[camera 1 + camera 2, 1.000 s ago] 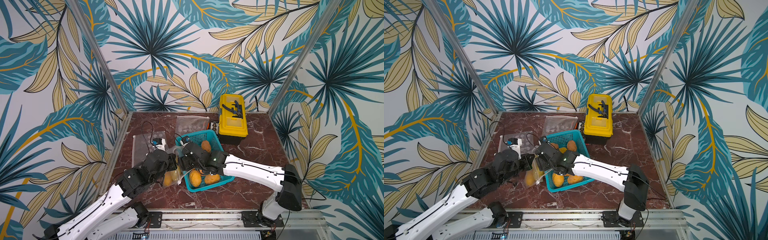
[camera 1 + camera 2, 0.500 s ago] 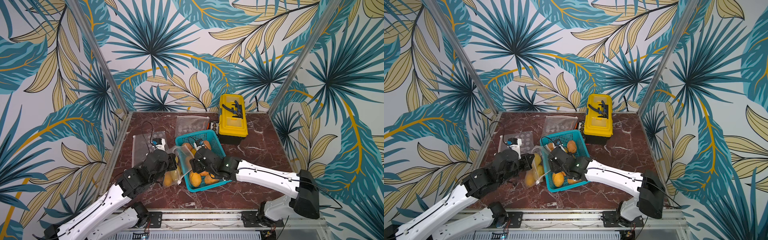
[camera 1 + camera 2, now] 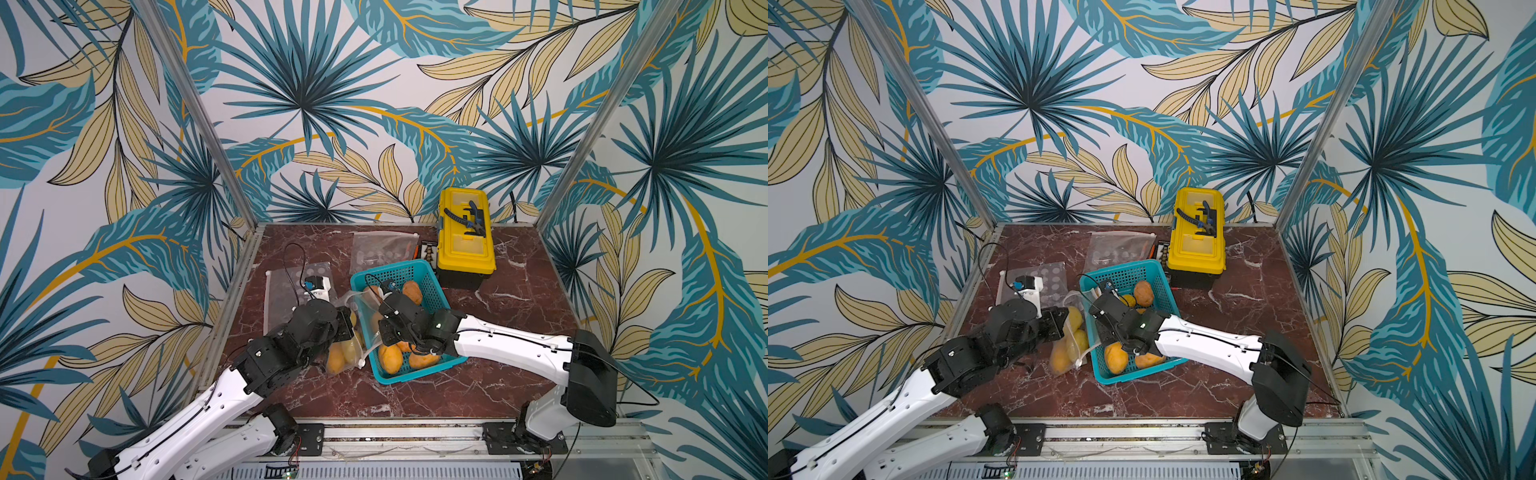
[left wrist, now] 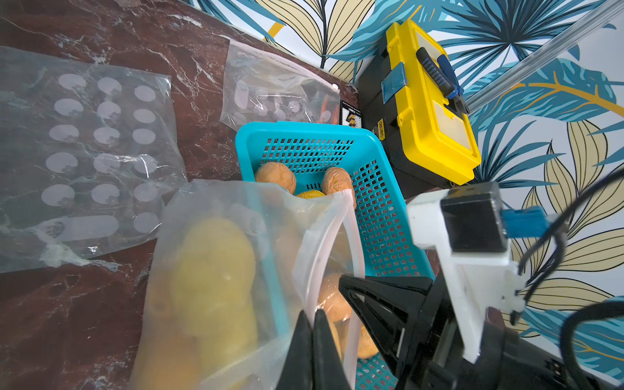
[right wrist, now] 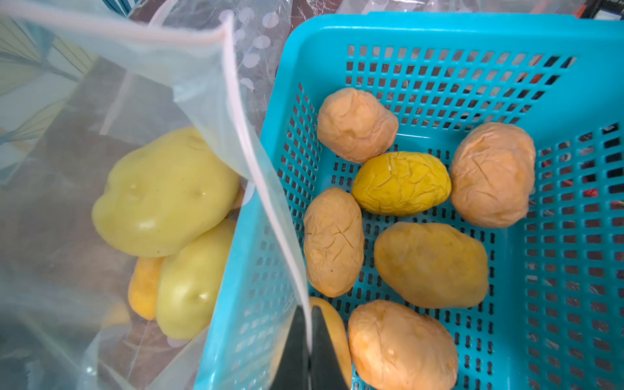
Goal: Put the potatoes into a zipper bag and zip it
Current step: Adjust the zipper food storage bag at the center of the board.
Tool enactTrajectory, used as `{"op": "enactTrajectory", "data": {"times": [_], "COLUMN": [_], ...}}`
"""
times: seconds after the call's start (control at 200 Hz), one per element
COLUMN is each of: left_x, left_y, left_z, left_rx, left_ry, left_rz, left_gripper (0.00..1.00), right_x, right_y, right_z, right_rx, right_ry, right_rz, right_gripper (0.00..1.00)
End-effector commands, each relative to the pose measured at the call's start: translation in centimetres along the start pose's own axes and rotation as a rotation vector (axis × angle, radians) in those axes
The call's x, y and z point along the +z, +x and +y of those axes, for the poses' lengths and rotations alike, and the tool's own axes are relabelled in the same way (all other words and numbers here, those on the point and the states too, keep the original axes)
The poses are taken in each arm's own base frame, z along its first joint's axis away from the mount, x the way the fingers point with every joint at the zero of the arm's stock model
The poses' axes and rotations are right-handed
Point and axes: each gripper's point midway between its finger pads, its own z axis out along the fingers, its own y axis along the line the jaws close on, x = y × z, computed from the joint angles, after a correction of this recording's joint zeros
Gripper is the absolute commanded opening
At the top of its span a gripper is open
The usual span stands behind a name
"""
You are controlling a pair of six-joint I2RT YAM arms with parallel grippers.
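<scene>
A clear zipper bag [image 3: 351, 332] [image 3: 1069, 334] stands open beside the teal basket [image 3: 395, 268], its mouth draped over the basket's near wall. Several yellow potatoes [image 5: 165, 192] lie inside the zipper bag [image 5: 101, 101]. Several more tan and yellow potatoes [image 5: 429, 263] [image 3: 411, 291] sit in the basket [image 5: 439, 30]. My left gripper [image 4: 312, 315] is shut on the bag's white zipper strip on one side. Over the basket, my right gripper [image 5: 309, 309] [image 3: 384, 332] is shut on the opposite strip. The right arm hides part of the basket in both top views.
A yellow toolbox [image 3: 465, 241] stands right behind the basket. Two flat bags without potatoes lie on the marble top, one on the left [image 3: 286, 291] and one at the back [image 3: 380, 249]. Metal frame posts and walls bound the table.
My right gripper was open near the bag's mouth. It has moved right over the basket and shut on the bag's zipper strip. The left gripper kept its hold.
</scene>
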Motion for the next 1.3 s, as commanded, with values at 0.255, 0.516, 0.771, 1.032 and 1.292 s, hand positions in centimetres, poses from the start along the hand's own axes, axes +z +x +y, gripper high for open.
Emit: {"op": "enactTrajectory", "data": {"times": [0.255,0.516,0.771,1.032,1.292], "left_x": [-1.7,-2.4,-0.8,0.9,2.8], "left_y": [-1.9,-1.4,-0.1,0.1,0.3], "left_z": [1.2,2.3,3.7,4.2,4.4], "left_rx": [-0.055,-0.124,-0.187,-0.214,-0.316], "left_ry": [-0.017,-0.025,-0.097,-0.178,-0.254], "left_rz": [-0.119,-0.121,-0.093,-0.088,-0.09], "left_gripper": [0.0,0.0,0.0,0.0,0.0], "right_x": [-3.6,-4.3,-2.9,-1.1,-1.4], "right_y": [-4.3,-5.8,-6.5,-8.0,-8.8], "right_z": [1.2,3.3,4.6,3.4,3.7], "right_rx": [-0.067,-0.136,-0.172,-0.131,-0.151], "right_ry": [-0.06,-0.134,-0.173,-0.222,-0.276], "right_rz": [-0.104,-0.089,-0.019,0.026,0.005], "right_gripper": [0.0,0.0,0.0,0.0,0.07]}}
